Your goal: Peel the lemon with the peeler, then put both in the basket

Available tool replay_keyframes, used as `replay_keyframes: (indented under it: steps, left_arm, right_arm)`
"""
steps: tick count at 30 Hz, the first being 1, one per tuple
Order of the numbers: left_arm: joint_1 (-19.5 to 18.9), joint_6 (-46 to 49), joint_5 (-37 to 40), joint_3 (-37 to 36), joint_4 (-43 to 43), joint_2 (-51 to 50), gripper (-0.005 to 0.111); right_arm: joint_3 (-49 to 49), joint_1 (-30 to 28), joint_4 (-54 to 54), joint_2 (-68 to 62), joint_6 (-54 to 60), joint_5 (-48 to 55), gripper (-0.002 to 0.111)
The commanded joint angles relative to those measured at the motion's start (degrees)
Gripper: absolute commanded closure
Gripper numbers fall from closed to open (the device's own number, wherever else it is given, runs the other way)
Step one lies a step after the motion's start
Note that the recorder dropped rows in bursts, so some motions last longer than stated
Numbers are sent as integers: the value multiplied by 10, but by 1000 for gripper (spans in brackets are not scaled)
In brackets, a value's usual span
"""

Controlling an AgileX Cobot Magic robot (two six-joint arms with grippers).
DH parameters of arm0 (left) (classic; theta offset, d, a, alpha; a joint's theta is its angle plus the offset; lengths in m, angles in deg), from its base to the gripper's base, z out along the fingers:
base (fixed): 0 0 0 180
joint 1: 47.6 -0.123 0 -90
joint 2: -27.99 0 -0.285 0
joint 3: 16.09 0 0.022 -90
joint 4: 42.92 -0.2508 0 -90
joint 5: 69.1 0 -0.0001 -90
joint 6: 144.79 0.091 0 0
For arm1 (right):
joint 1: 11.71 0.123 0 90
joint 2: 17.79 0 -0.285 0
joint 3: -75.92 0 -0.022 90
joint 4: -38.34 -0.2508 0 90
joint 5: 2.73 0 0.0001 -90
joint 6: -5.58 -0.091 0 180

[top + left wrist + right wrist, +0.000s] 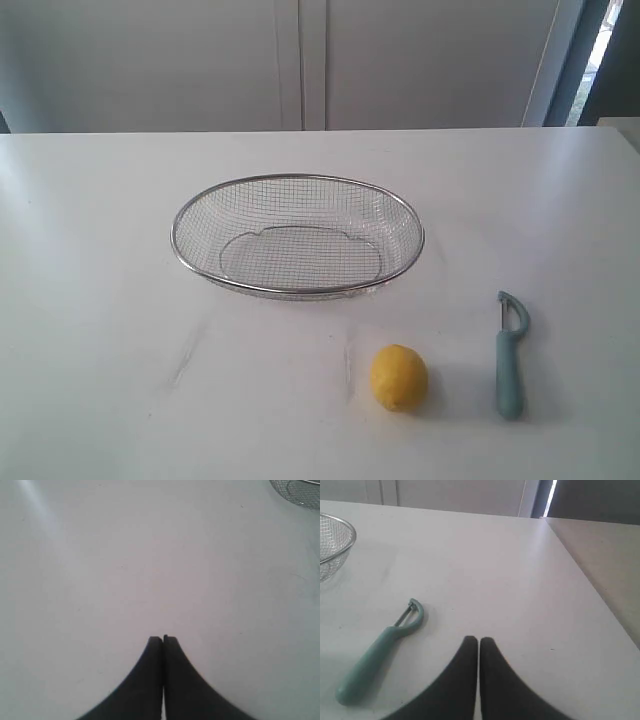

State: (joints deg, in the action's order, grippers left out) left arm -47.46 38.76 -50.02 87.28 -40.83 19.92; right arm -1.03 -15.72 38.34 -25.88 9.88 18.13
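A yellow lemon (399, 377) lies on the white table near the front, right of centre. Right of it lies the teal-handled peeler (510, 355), blade end pointing away; the right wrist view shows the peeler (379, 651) too. The wire mesh basket (297, 190) sits behind them at the middle, with nothing in it. Neither arm shows in the exterior view. My left gripper (163, 639) is shut over bare table, holding nothing. My right gripper (479, 640) is shut too, high over the table, well short of the peeler's blade end and apart from it.
The white table (100, 300) ends at a back edge before pale wall panels (300, 60). In the right wrist view the table's side edge (590, 595) runs close by. A basket rim (300, 495) corner shows in the left wrist view.
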Motion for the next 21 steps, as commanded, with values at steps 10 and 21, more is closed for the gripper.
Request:
replay_keyframes:
  steps: [10, 21]
  left_arm:
    - [-1, -5, 2, -6, 4, 3, 107]
    - [-1, -5, 2, -6, 4, 3, 107]
  right_arm:
    - [-3, 1, 0, 3, 4, -140, 106]
    - [-3, 1, 0, 3, 4, -274, 106]
